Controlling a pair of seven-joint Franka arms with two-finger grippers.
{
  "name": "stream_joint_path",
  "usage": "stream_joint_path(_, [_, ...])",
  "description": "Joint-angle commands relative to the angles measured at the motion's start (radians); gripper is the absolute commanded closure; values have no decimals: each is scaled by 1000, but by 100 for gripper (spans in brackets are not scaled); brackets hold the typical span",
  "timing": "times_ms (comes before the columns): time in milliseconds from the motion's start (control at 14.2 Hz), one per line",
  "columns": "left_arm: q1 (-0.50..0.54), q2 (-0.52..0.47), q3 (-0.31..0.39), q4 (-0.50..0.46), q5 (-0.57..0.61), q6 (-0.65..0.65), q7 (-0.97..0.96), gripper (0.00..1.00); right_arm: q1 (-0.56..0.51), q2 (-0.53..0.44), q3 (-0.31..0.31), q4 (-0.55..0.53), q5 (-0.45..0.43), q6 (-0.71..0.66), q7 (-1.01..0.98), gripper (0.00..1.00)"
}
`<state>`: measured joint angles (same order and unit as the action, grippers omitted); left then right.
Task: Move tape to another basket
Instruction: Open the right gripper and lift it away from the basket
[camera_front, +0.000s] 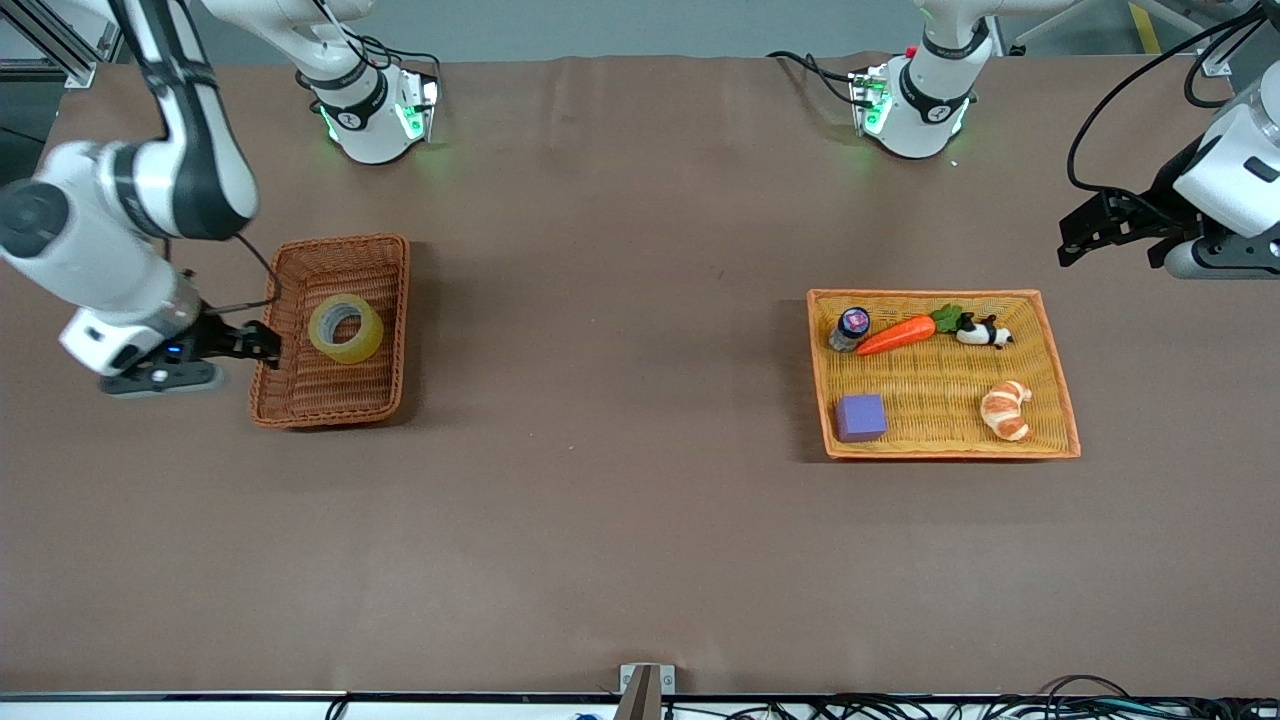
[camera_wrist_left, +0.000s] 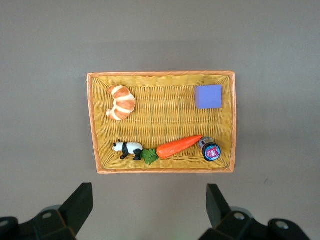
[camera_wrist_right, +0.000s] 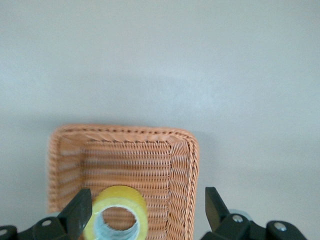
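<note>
The yellowish tape (camera_front: 345, 328) lies in the narrow reddish-brown basket (camera_front: 330, 390) toward the right arm's end of the table. My right gripper (camera_front: 262, 345) hangs open over the basket's long rim. In the right wrist view its fingers (camera_wrist_right: 77, 210) stand wide apart, with the tape (camera_wrist_right: 117, 215) and the basket wall (camera_wrist_right: 182, 170) below and between them. Nothing is gripped. My left gripper (camera_front: 1095, 228) waits open above the bare table by the long side of the yellow tray where the carrot and panda lie. Its open jaws (camera_wrist_left: 149, 197) hold nothing.
A wider orange-yellow woven tray (camera_front: 940, 296) toward the left arm's end holds a purple cube (camera_front: 860, 417), a croissant (camera_front: 1005, 408), a carrot (camera_front: 897, 334), a panda figure (camera_front: 985, 333) and a small bottle (camera_front: 851, 328). Brown tabletop lies between basket and tray.
</note>
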<state>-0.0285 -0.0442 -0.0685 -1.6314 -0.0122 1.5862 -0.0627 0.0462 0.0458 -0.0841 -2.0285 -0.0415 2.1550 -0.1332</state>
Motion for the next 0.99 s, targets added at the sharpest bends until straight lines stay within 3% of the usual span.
stream_joint_path(0, [9,-6,-2,5,-5,3,21,0,-12,6,1,236,46,-221,1,0])
stream_joint_path(212, [9,-6,-2,5,-5,3,21,0,-29,-1,-2,401,55,-458,7,0])
stream_joint_path(423, [7,-6,-2,5,-5,3,21,0,-34,-67,-3,419,54,-517,9,0])
stream_joint_path(917, [7,-6,-2,5,-5,3,21,0,-37,-80,4,421,54,-541,66,0])
